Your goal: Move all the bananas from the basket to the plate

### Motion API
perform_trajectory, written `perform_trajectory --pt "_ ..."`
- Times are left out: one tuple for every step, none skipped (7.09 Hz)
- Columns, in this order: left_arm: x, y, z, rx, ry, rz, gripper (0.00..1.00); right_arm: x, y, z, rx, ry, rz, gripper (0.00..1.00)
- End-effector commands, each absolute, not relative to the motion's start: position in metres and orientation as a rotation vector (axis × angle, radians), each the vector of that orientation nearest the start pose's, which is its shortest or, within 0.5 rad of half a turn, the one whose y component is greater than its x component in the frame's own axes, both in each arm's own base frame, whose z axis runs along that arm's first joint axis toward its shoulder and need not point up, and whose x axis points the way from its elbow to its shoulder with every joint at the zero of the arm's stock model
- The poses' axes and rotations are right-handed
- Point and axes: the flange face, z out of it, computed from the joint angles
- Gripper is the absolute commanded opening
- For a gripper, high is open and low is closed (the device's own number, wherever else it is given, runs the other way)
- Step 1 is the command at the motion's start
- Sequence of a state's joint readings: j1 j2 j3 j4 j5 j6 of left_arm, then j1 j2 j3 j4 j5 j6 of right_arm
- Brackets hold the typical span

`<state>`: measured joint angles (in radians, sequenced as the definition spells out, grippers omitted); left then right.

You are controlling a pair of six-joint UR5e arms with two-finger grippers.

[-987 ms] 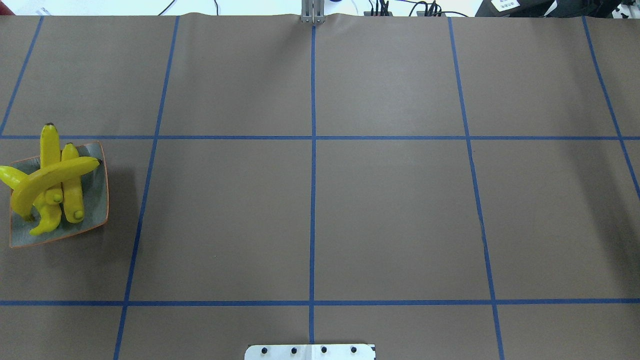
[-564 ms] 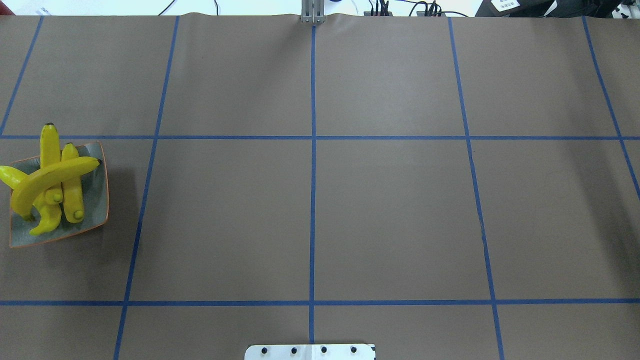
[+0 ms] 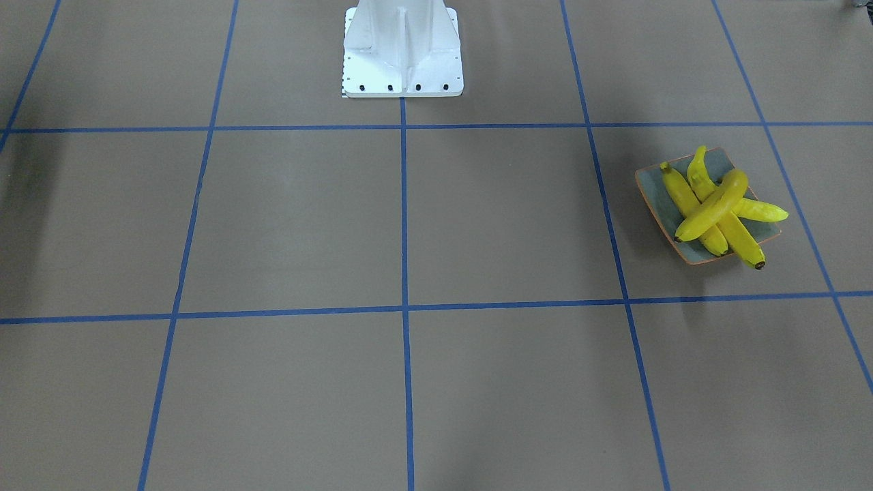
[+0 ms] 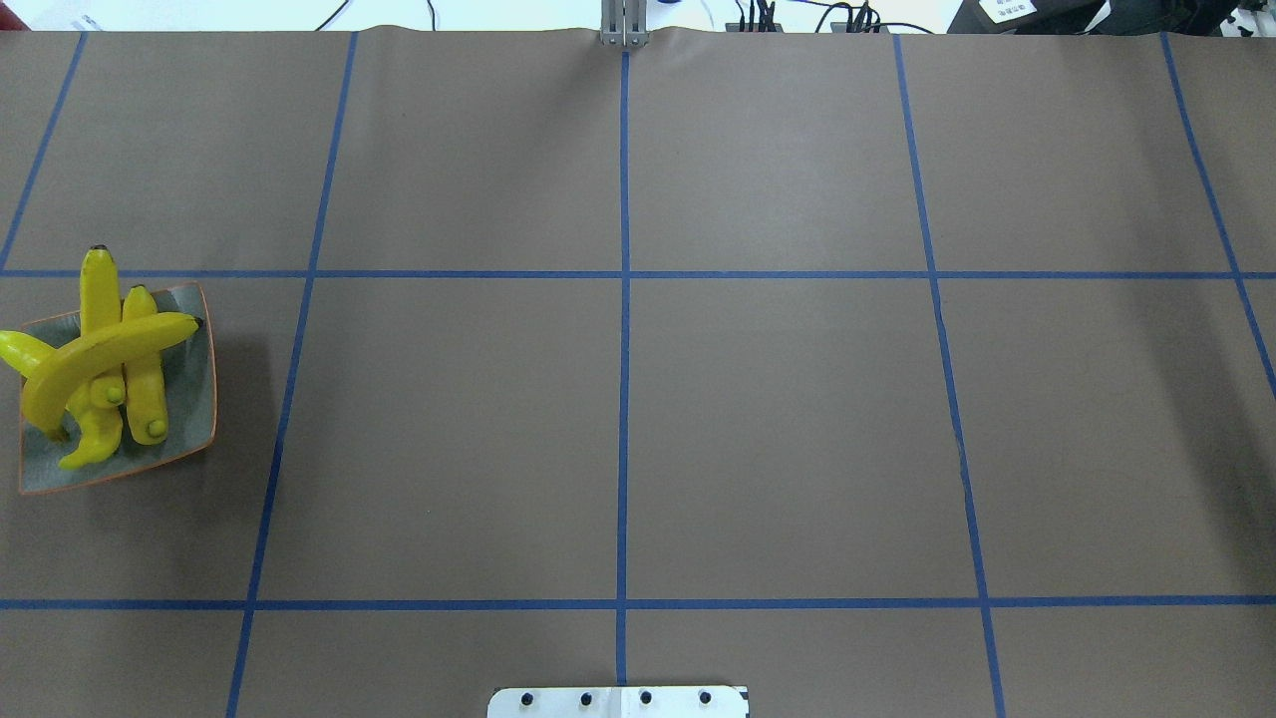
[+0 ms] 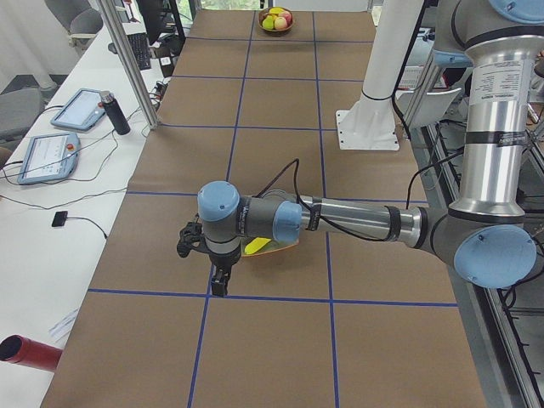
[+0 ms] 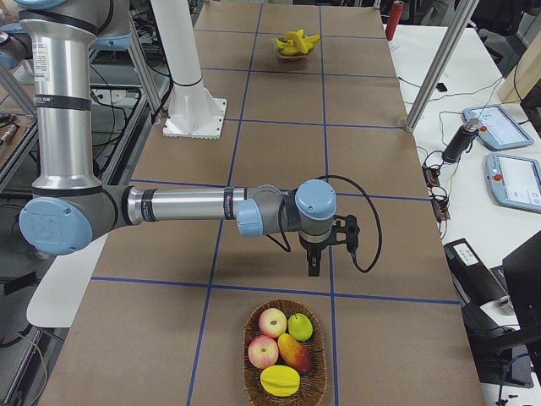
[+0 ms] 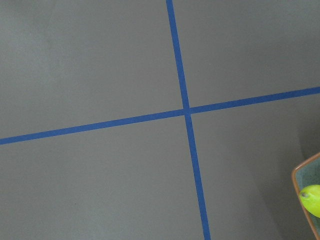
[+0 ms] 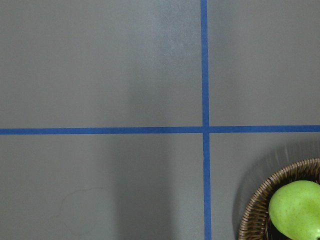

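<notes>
While tape (image 4: 625, 399) grids the table (image 4: 778, 429), left gripper (image 5: 219, 289) and right gripper (image 6: 314, 269) openings are unclear.

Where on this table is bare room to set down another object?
The middle grid squares, between the plate at the robot's left end and the basket at its right, are bare. The plate is crowded with four crossed bananas.

light: bright, even, coming from above | shadows: soft-edged; a faint one on the table (image 4: 698, 419) just right of the plate (image 4: 194, 399) in the overhead view, a wider dim band at that view's far right edge | glare: pale sheen on the table in the right wrist view | focus: exterior views sharp, wrist views slightly soft
</notes>
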<state>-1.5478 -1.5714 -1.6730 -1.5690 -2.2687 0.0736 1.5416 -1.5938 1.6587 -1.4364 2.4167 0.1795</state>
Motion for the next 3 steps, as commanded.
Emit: perform_trajectory --pt "-0.0578 -0.4992 0.6145 0.113 0.695 0.127 1.0 0.0447 -0.4926 0.6089 0.096 -0.854 0.058 1.0" --pt "-0.0578 -0.4991 0.6152 0.112 0.695 0.127 1.0 0.0445 -0.49 0.6113 0.093 -0.857 0.059 1.0" --pt "-0.0578 -0.4991 0.6152 0.112 0.695 0.127 1.0 0.0444 -0.4894 0.611 0.094 -0.858 0.058 1.0"
